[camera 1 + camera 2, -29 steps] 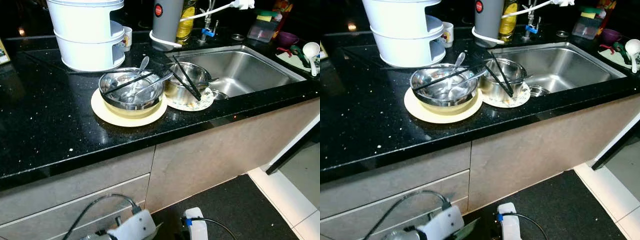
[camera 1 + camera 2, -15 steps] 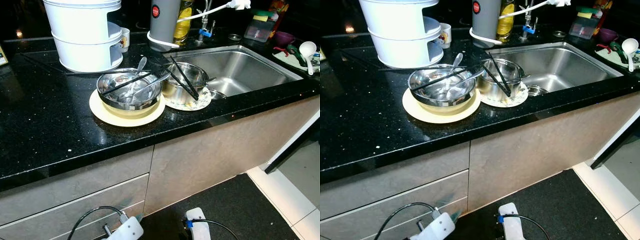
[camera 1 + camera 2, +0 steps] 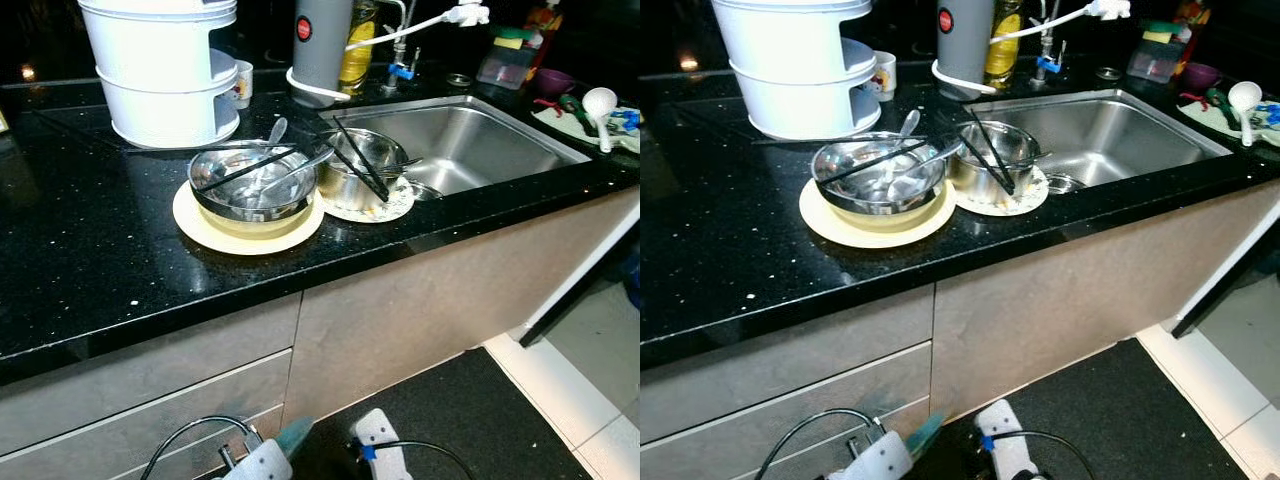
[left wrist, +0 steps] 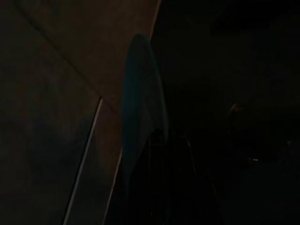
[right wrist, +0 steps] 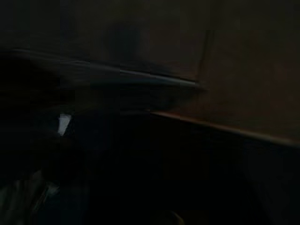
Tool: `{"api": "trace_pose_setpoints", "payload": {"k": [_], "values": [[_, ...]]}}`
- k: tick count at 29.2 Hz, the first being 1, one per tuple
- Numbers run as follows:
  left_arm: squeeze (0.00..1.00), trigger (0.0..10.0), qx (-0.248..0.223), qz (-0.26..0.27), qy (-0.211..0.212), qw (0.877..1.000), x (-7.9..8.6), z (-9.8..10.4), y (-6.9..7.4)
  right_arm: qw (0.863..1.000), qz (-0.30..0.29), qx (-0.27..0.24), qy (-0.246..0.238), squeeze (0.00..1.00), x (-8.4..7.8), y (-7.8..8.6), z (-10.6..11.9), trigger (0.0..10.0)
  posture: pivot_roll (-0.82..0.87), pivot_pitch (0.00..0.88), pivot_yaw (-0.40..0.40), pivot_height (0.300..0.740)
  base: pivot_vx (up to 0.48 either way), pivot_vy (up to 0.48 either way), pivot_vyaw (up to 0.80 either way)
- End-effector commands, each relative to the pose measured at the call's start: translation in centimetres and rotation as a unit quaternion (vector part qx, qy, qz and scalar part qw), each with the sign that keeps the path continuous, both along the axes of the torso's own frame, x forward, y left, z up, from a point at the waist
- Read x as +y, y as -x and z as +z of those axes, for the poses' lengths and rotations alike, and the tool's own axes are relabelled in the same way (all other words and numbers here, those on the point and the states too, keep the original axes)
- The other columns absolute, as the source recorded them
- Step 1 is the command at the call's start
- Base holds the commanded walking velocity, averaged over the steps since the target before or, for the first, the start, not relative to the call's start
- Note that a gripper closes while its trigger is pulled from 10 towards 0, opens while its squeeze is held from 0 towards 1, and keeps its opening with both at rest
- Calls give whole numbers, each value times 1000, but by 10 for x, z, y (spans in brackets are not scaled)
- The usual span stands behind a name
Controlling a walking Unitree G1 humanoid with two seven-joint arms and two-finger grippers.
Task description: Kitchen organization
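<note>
Surface: a black speckled counter [image 3: 90, 250] spans the head views from 9 o'clock across to 3 o'clock, above beige cabinet fronts [image 3: 390, 310].
Large bowl: a steel bowl [image 3: 252, 183] sits on a pale yellow plate [image 3: 205, 225] a little toward 11 o'clock of the picture's centre; black chopsticks [image 3: 240, 168] and a spoon [image 3: 270, 135] lie across and in it.
Small pot: a smaller steel pot [image 3: 362, 165] stands on a patterned plate [image 3: 390, 208] just beside the large bowl, at its 3 o'clock, right at the sink's near corner. More black chopsticks [image 3: 362, 165] lean across its rim.
Sink: a steel sink [image 3: 480, 145] lies toward 2 o'clock.
Back of surface: a white two-tier steamer [image 3: 165, 65] stands at 11 o'clock, a mug [image 3: 240, 85] just beside it, a grey cylinder with a red button [image 3: 318, 45] at 12 o'clock with a white cord [image 3: 400, 32] running off it.
Far right: a white ladle [image 3: 600, 102] rests on a mat at 2 o'clock, near a purple bowl [image 3: 553, 80].
Left arm: hangs low at 6 o'clock [image 3: 262, 462] with a teal piece at its tip; its wrist view is very dark, and I cannot tell how the jaws stand.
Right arm: hangs low at 6 o'clock [image 3: 378, 455], a black cable on it; its wrist view is near black, jaws' state cannot be told.
</note>
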State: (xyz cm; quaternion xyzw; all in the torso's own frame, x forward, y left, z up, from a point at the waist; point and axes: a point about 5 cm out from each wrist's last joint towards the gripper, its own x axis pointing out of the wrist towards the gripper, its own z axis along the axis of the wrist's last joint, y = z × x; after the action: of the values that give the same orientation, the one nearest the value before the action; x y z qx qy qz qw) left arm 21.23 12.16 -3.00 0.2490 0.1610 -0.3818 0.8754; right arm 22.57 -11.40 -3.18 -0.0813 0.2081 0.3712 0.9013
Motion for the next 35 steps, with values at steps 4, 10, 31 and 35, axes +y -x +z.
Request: {"api": "trace_pose_setpoints", "payload": {"k": [4, 10, 31, 35], "values": [[0, 0, -19, -60, -36, 997, 2, -4, 6, 990, 136, -12, 34, 1000, 11, 14, -3, 10000, -54, 127, -78, 740, 0, 0, 0], [0, 0, -26, -48, -72, 996, 16, -7, 2, 982, 164, -46, 84, 1000, 18, 5, 1, 10000, -45, 112, -86, 740, 0, 0, 0], [0, 0, -75, -73, -105, 989, 38, -1, 1, 928, 308, -141, 155, 0, 77, -4, 15, 10000, -16, 119, -103, 740, 0, 0, 0], [0, 0, -80, -76, -103, 989, 38, 1, 0, 926, 313, -144, 155, 0, 81, -3, 15, 10000, -16, 119, -103, 740, 0, 0, 0]]}}
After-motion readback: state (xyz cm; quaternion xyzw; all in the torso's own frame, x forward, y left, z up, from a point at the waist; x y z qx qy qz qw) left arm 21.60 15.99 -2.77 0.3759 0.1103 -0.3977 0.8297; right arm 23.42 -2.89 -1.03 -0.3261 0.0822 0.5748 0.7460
